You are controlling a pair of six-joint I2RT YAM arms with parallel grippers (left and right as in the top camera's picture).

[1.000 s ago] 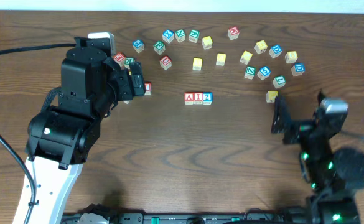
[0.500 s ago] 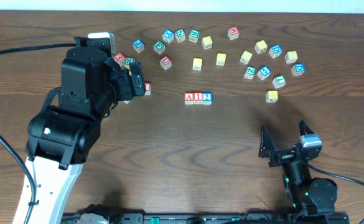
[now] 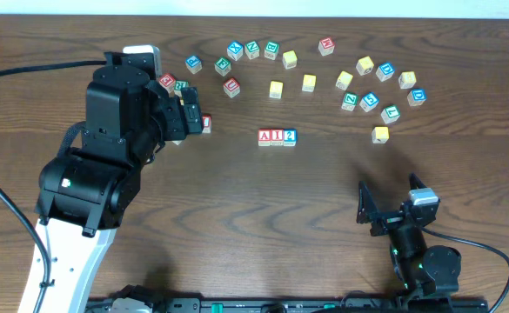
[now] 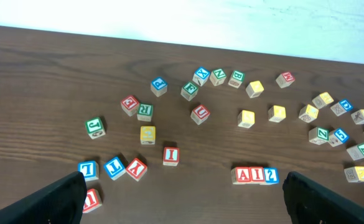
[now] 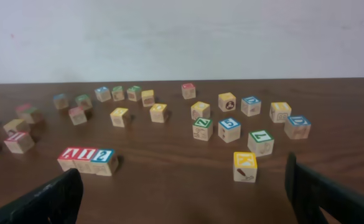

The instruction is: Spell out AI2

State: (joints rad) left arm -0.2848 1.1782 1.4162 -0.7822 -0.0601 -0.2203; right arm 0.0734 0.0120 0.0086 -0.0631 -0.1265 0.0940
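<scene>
Left wrist: fingers [image 4: 60, 200] mostly off-frame.

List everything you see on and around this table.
AI2 row: three touching cubes, red A, red I, blue 2, mid-table.
Loose cubes: over twenty, with red, blue, green or yellow faces, scattered beyond and beside the row.
Table: one, dark brown wood.
Wall: one, white, behind the table.
Left gripper: one, black, open, over the left cubes.
Right gripper: one, black, open, near the right front edge.
</scene>
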